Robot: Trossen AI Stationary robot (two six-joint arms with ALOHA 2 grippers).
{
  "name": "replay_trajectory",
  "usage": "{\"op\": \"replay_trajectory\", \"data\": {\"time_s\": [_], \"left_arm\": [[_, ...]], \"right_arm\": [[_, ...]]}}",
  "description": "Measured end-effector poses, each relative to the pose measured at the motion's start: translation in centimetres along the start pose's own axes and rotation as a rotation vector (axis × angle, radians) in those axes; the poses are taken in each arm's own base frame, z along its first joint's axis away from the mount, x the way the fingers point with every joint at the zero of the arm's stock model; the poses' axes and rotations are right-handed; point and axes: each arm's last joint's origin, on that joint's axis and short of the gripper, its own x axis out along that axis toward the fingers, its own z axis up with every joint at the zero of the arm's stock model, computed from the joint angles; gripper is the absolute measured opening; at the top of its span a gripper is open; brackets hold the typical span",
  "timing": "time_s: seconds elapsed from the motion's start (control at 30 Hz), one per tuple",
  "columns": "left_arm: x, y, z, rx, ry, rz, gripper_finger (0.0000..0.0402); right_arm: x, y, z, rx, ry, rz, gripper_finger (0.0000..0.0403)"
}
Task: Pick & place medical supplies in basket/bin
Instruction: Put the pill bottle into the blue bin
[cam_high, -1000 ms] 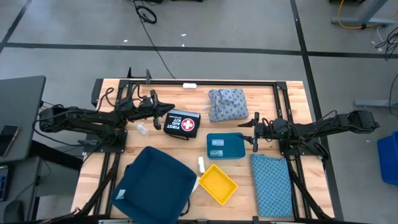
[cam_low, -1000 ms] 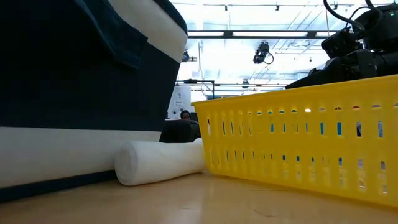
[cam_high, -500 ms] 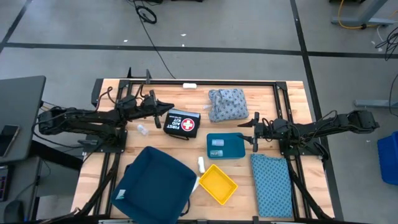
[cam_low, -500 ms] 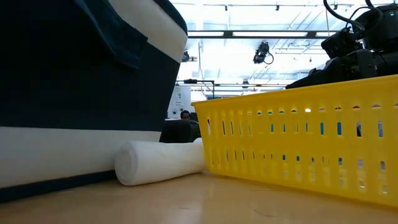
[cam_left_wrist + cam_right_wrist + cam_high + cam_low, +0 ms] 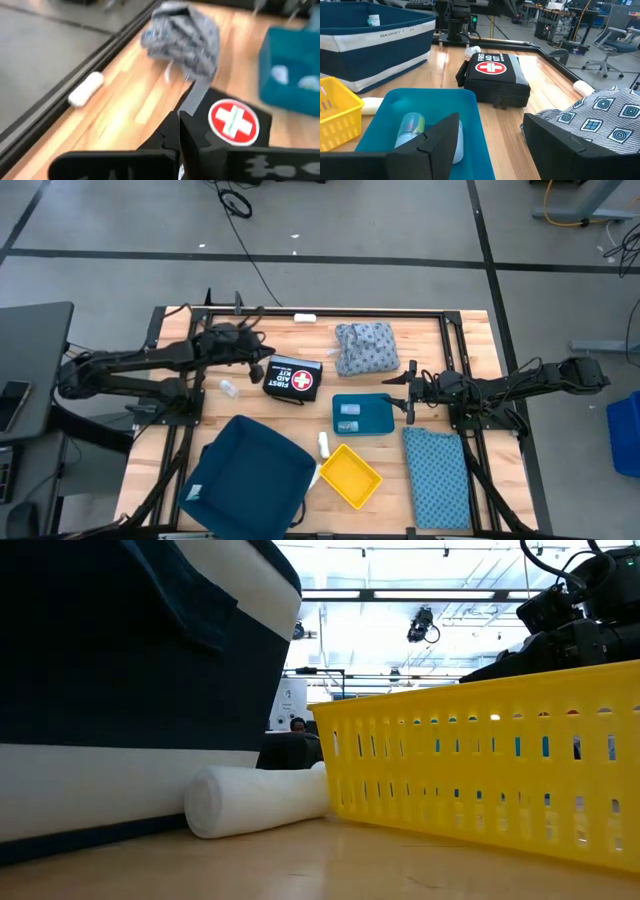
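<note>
The left gripper [image 5: 258,340], closed and empty, hangs near the table's [image 5: 470,340] far edge beside the first aid kit [image 5: 294,379]. The right gripper [image 5: 409,392], open, hovers at the teal tray [image 5: 380,418] holding clear vials [image 5: 348,409]; the grey-blue cloth bundle [image 5: 365,347] lies behind.

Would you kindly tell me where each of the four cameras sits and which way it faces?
High: overhead, looking straight down; both arms show, first aid kit central.
Low: at tabletop height, facing yellow basket and white roll; arm parts above.
Left wrist: over the shut left hand, facing cloth bundle.
Right wrist: past the open right hand, facing teal tray.
Shared: both wrist views show the kit.
</note>
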Motion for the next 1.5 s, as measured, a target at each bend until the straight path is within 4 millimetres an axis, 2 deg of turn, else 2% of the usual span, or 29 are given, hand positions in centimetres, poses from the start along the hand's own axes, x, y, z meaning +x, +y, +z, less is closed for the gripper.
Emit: {"op": "replay_trajectory", "data": {"time_s": [0.23,0.5,0.7,0.87,1.0,1.23,1.33,1.5], "left_arm": [[-1.6,-0.9,1.8,0.048,0.169,0.077,0.0],[-4.5,-0.5,2.9,0.015,0.432,0.124,0.0],[-5.9,-0.4,1.5,0.042,0.707,0.094,0.0],[-5.9,-0.7,0.2,0.055,0.931,-0.01,0.0],[-5.9,-0.8,-0.5,0.141,1.074,-0.083,0.0],[-5.5,-1.1,-0.8,0.267,1.117,-0.24,0.0],[-5.2,-1.0,-0.8,0.319,1.117,-0.249,0.0],[-4.1,-1.1,-0.7,0.356,1.082,-0.232,0.0]], "right_arm": [[0.0,0.0,0.0,0.0,0.0,0.0,0.0233],[0.0,0.0,0.2,0.01,-0.017,-0.001,0.0233],[0.0,0.0,0.2,0.047,-0.017,-0.001,0.0233],[0.0,0.0,0.3,0.04,-0.028,-0.001,0.0233],[0.0,0.0,0.2,-0.006,-0.02,0.0,0.0233],[0.0,0.0,0.1,0.006,-0.006,0.003,0.0233],[0.0,0.0,-0.1,0.065,0.009,0.003,0.0233],[0.0,0.0,-0.1,0.06,0.007,-0.004,0.0233]]}}
